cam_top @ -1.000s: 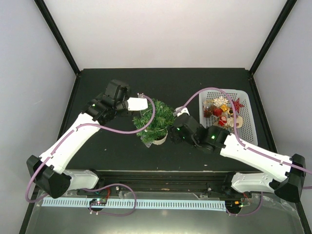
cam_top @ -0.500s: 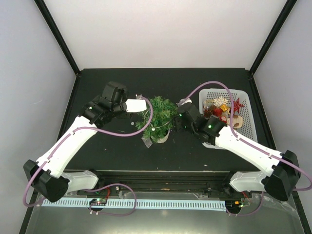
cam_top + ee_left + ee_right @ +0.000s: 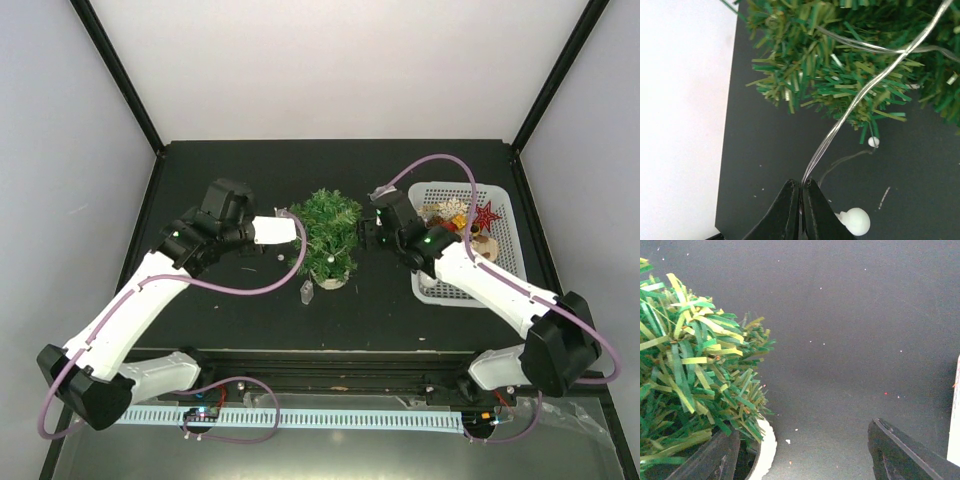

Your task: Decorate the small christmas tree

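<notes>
The small christmas tree [image 3: 327, 232], bushy dark green in a white pot [image 3: 331, 280], stands mid-table. My left gripper [image 3: 296, 234] is at the tree's left side. In the left wrist view it [image 3: 802, 184] is shut on a thin clear light wire [image 3: 840, 125] that runs up into the branches [image 3: 840, 75]. My right gripper [image 3: 371, 231] is just right of the tree, open and empty. In the right wrist view [image 3: 802, 455] its left finger [image 3: 715, 460] is beside the pot rim [image 3: 766, 447] under the foliage [image 3: 690, 375].
A white mesh basket [image 3: 505, 255] with red, gold and white ornaments [image 3: 458, 225] stands at the right. A small clear piece [image 3: 307, 292] lies by the pot. A white bead [image 3: 873, 142] and a white blob [image 3: 858, 222] sit on the black table.
The tree has shifted away from the arms and now stands more upright. My right gripper has swung up to the tree's right side. My left gripper has moved a little nearer and leftward.
</notes>
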